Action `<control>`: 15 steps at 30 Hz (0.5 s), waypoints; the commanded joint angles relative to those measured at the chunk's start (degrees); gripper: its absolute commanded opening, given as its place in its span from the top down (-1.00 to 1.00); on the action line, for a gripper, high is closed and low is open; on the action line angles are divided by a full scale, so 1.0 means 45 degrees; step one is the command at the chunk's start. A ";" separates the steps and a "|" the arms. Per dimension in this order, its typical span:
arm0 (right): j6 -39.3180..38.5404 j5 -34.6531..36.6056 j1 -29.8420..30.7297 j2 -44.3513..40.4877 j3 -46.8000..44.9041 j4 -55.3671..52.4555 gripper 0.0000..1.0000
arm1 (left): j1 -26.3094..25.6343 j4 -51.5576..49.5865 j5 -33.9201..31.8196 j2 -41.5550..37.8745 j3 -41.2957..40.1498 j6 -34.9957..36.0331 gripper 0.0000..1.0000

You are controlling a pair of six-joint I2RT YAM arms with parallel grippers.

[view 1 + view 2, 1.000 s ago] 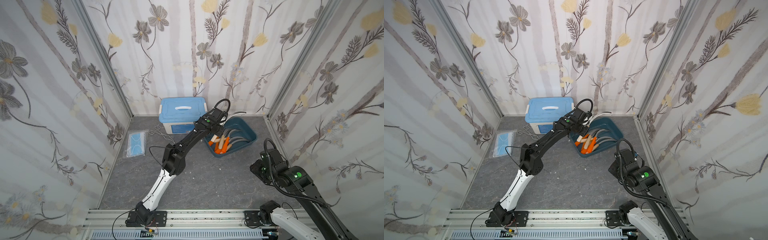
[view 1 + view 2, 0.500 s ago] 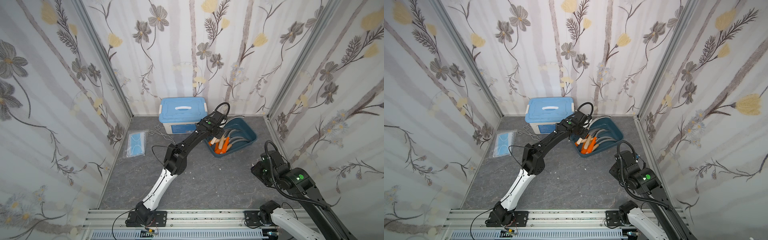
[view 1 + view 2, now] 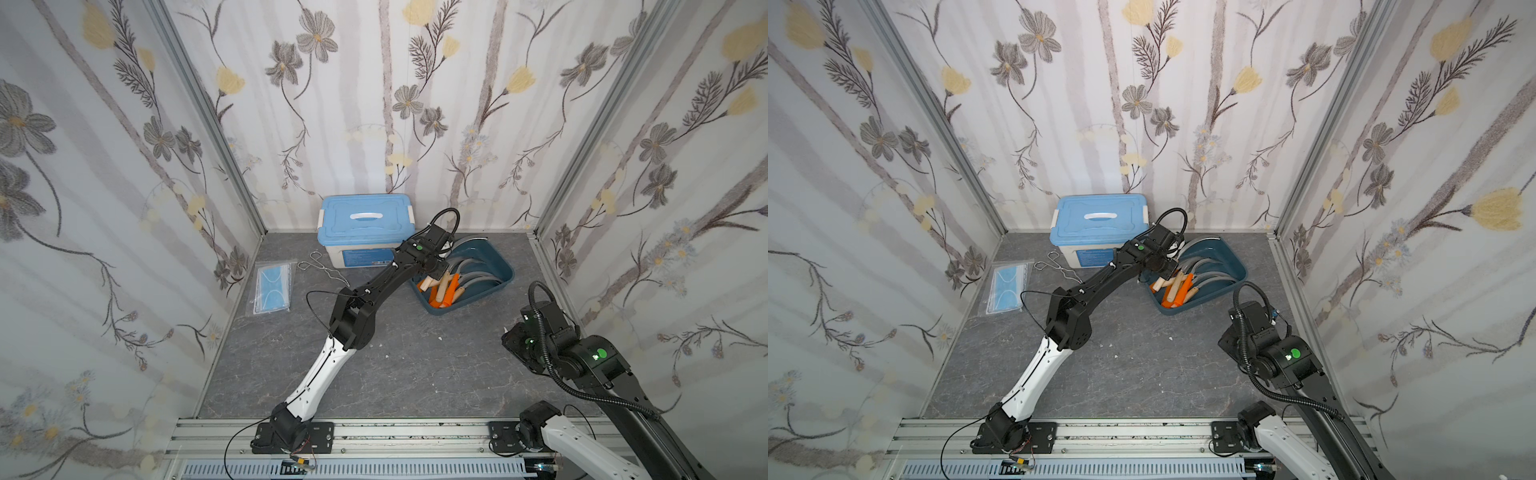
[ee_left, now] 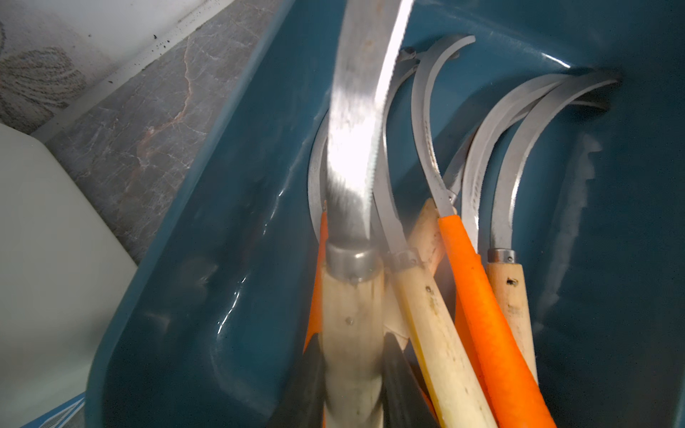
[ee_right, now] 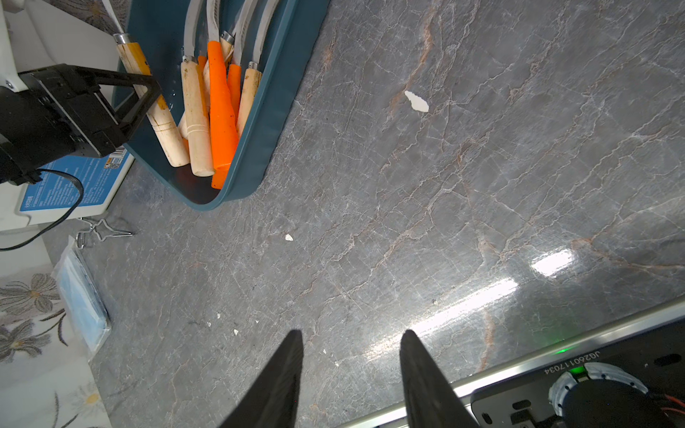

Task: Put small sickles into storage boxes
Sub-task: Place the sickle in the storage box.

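Wooden and pale, the handle of the held sickle [image 4: 352, 315] sits pinched between the two dark fingers [image 4: 307, 370] of the left gripper [image 3: 437, 272], whose jaws are closed tight on it. Its serrated blade runs ahead along the tray's left inner wall. The teal storage tray [image 3: 484, 255] stands at the back right of the table [image 3: 415, 353], just beside the white box with the blue lid [image 3: 365, 216]. It already holds the other sickles [image 3: 451, 286], handles bunched toward the near end and blades fanned toward the far end. No sickle lies loose on the table in either top view, so this looks like the last one to place. The handle appears to hang a little above the pile rather than rest on it. The sound way to finish is to sink it until the wood beds beside the orange-handled sickle [image 4: 482, 296], blade curving the same way as its neighbours. In a top view a blade tip seems to reach the far rim – worth keeping it inside, or it may hook there. The jaws should part only once the handle is supported, then lift straight up, clear of the stacked handles. The right gripper [image 5: 351, 333] hovers over bare table near its own base, jaws partly open and holding nothing – well apart from the tray.
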 commanded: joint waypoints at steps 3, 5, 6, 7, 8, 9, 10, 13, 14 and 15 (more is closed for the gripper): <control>0.0133 0.0272 0.0015 0.0175 0.0008 0.0201 0.09 | 0.0007 -0.0006 0.0152 0.0107 0.0110 0.0448 0.82; 0.0131 0.0244 0.0024 0.0226 -0.0012 0.0274 0.08 | -0.0004 -0.0120 0.0235 0.0123 0.0115 0.0547 0.79; 0.0112 0.0250 0.0011 0.0246 -0.0031 0.0322 0.09 | -0.0011 -0.0177 0.0279 0.0123 0.0115 0.0578 0.77; 0.0094 0.0253 0.0010 0.0265 -0.0032 0.0362 0.08 | -0.0003 -0.0236 0.0314 0.0123 0.0112 0.0603 0.76; 0.0092 0.0253 0.0011 0.0292 -0.0041 0.0400 0.09 | -0.0003 -0.0290 0.0379 0.0141 0.0115 0.0624 0.75; 0.0074 0.0253 0.0023 0.0314 -0.0051 0.0452 0.08 | 0.0001 -0.0318 0.0406 0.0157 0.0099 0.0646 0.73; 0.0072 0.0240 0.0007 0.0333 -0.0051 0.0478 0.08 | -0.0003 -0.0372 0.0411 0.0142 0.0114 0.0641 0.72; 0.0052 0.0253 0.0010 0.0391 -0.0067 0.0568 0.08 | -0.0003 -0.0442 0.0425 0.0129 0.0110 0.0698 0.70; 0.0054 0.0247 0.0008 0.0392 -0.0059 0.0568 0.08 | -0.0009 -0.0450 0.0419 0.0148 0.0115 0.0722 0.69; 0.0043 0.0232 0.0016 0.0395 -0.0071 0.0603 0.08 | -0.0003 -0.0465 0.0413 0.0137 0.0096 0.0733 0.67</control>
